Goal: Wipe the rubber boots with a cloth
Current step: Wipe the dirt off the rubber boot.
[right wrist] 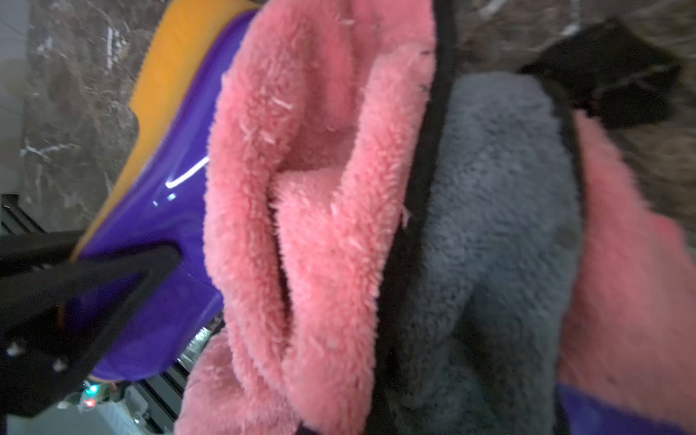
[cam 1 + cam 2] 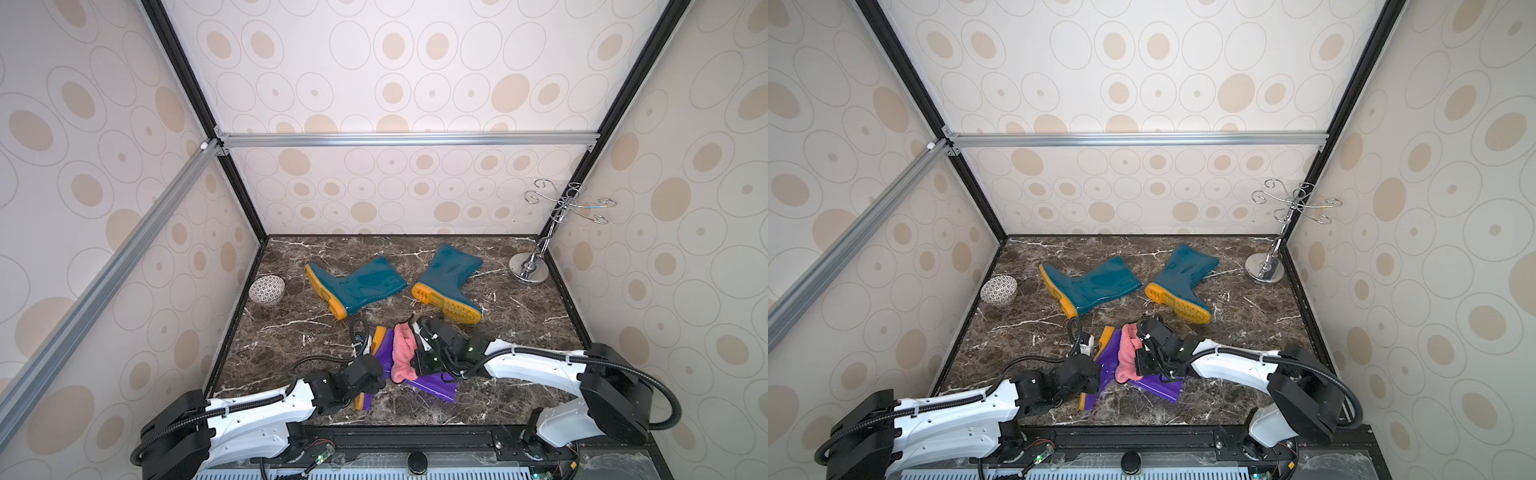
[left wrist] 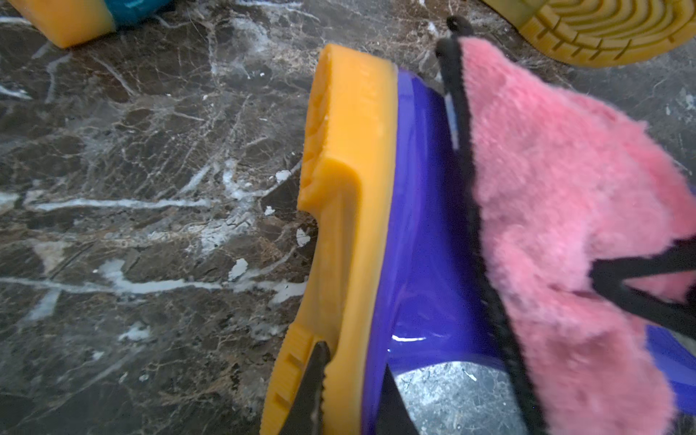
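A purple rubber boot (image 2: 436, 388) (image 2: 1163, 388) with a yellow-orange sole (image 3: 350, 169) lies on its side near the table's front centre. The pink cloth (image 2: 404, 353) (image 2: 1128, 357) (image 1: 320, 188) is draped over it, showing a dark edge and a grey fold (image 1: 501, 226). My left gripper (image 3: 354, 356) (image 2: 368, 370) is shut on the purple boot, one finger on the sole and one on the purple upper. My right gripper (image 2: 417, 355) is shut on the cloth, its fingertips buried in the pile. Two teal boots (image 2: 361, 286) (image 2: 451, 276) lie on their sides farther back.
A patterned bowl (image 2: 267, 290) sits by the left wall. A chrome hook stand (image 2: 528, 268) stands in the back right corner. Wallpapered walls close in the marble table (image 2: 519, 332) on three sides.
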You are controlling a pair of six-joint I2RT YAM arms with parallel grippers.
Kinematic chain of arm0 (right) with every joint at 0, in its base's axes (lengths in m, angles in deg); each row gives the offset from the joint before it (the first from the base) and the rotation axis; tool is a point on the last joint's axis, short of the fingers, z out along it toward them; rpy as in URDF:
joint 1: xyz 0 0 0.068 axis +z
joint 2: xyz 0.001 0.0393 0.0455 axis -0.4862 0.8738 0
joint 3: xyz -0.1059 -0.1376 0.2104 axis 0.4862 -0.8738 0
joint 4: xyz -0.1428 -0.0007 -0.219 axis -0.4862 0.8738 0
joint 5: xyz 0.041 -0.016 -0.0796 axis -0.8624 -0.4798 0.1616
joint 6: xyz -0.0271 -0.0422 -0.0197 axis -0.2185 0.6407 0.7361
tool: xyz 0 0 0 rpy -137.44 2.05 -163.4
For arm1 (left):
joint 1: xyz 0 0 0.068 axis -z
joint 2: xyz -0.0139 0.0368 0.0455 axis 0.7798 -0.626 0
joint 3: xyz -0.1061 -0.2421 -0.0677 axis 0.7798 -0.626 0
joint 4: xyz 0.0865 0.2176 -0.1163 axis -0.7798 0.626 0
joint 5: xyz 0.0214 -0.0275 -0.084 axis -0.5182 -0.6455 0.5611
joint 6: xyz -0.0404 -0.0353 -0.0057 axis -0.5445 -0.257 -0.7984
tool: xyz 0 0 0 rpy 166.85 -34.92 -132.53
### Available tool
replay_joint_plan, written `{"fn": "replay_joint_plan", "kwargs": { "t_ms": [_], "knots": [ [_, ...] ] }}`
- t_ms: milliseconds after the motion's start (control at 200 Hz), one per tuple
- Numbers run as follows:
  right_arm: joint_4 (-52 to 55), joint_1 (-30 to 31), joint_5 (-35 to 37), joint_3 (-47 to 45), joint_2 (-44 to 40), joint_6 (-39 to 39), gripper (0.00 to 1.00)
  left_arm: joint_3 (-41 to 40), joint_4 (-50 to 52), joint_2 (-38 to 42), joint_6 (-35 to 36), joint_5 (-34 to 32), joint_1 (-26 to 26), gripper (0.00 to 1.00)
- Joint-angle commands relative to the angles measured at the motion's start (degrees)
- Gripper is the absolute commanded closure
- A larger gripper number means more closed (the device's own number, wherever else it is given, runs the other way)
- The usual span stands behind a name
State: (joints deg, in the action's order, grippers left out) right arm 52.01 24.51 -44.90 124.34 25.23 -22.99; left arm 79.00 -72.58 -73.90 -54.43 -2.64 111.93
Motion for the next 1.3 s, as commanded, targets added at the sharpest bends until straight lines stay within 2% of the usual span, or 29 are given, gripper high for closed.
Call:
{"fn": "replay_joint_plan", "kwargs": {
  "t_ms": [0,55,175,315,450,635,760,940,1070,1195,1295],
  "knots": [
    [17.83,-0.25,7.48,1.27,-7.89,2.72,1.00,0.70,-6.56,1.76,-2.65,-0.32,-0.14,1.00],
    [23.17,-0.22,9.21,2.40,-11.92,3.71,1.00,0.63,-6.63,2.04,-2.66,-0.37,-0.18,1.00],
    [28.14,-0.18,8.04,4.25,-16.21,4.83,1.00,0.57,-7.19,2.10,-2.91,-0.04,-0.22,1.00],
    [20.90,-0.21,1.85,3.46,-14.71,4.48,1.00,0.71,-7.37,2.09,-3.17,0.03,-0.22,1.00],
    [5.91,-0.18,-3.27,3.72,-6.84,2.48,1.00,0.35,-7.73,1.70,-3.46,0.27,-0.23,1.00],
    [-9.90,-0.19,-9.56,10.72,8.86,0.18,1.00,0.00,-8.41,1.37,-2.29,0.40,-0.17,1.00],
    [-12.57,-0.50,-9.53,16.96,14.82,0.71,1.00,-0.04,-8.09,2.04,-1.62,-0.43,-0.21,1.00],
    [-12.68,-0.96,-11.87,22.86,17.83,1.37,1.00,0.17,-8.57,2.22,-1.39,-0.04,-0.22,1.00],
    [-16.52,-1.84,-8.22,14.79,14.74,-0.74,1.00,0.35,-8.57,2.03,-1.25,0.00,-0.20,1.00],
    [-18.94,-6.87,-13.83,3.61,10.91,-4.56,1.00,0.14,-8.59,1.92,-0.94,0.02,-0.21,1.00],
    [-16.19,-9.38,-13.14,-3.51,3.57,-3.51,1.00,0.05,-8.31,2.07,-0.87,-0.34,-0.21,1.00]
  ]
}}
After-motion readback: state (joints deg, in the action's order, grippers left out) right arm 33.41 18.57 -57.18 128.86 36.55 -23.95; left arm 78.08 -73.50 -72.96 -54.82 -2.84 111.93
